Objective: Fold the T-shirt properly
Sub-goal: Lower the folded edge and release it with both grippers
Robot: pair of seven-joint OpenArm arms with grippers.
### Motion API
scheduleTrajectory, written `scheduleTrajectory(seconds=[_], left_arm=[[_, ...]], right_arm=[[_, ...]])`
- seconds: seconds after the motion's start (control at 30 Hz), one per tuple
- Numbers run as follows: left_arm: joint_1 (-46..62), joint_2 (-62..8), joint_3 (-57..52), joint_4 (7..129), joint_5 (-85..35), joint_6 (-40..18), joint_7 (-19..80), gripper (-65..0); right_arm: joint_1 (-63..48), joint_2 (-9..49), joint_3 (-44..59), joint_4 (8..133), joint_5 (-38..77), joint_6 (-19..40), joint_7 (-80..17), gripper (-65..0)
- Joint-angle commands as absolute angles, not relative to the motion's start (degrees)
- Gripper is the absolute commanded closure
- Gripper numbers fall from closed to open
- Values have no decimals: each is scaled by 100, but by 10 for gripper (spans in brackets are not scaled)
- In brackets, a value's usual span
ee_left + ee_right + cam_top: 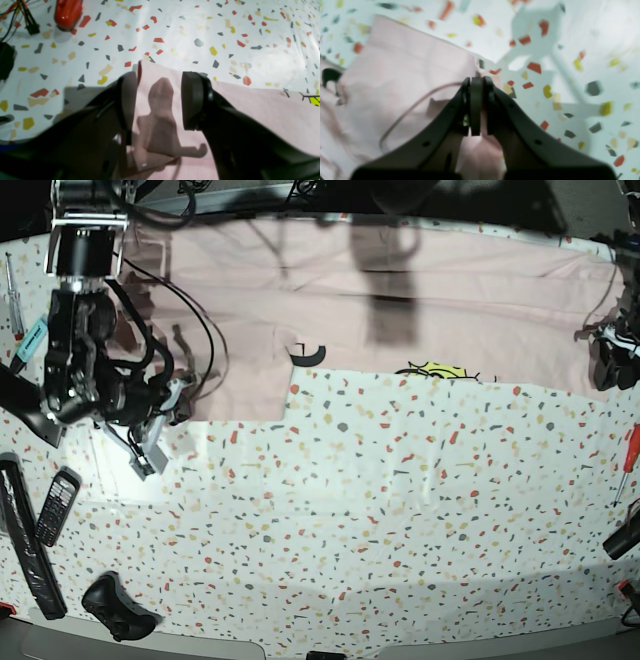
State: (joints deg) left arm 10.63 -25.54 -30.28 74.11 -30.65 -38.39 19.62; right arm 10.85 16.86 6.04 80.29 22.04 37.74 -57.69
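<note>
The pale pink T-shirt [400,290] lies spread across the far half of the speckled table [350,510]. A yellow mark [440,370] and a bit of black lettering [310,355] show at its near edge. My right gripper [172,402] is at the shirt's near left corner. In the right wrist view its fingers [476,85] are pressed together with pink cloth [402,75] pinched between them. My left gripper [605,365] is at the shirt's right edge. There it stands open [160,100], its fingers on either side of a cloth corner [160,82] without squeezing it.
A phone [55,505], a long black bar [25,540] and a black controller [115,605] lie at the near left. A red screwdriver [628,450] is at the right edge. A red object [67,12] and cables [25,17] sit beyond the left gripper.
</note>
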Motion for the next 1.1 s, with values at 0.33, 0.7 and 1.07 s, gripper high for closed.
scheduleTrajectory(seconds=[0.33,0.7,1.07], left_arm=[[1015,-2668,-3061,7509,-3146,-3839,1798,-275],[1017,-2668,-3061,7509,-3148,-3839,1800,-275],[1017,-2668,-3061,7509,-3148,-3839,1800,-275]], right_arm=[[-880,1581,635,11163,2888,3815,-5852,0],[-2359,1109,635,12492,2921,3848,-5815,0],[-2762,1000,320,12492,3240,4000,-5419,0]])
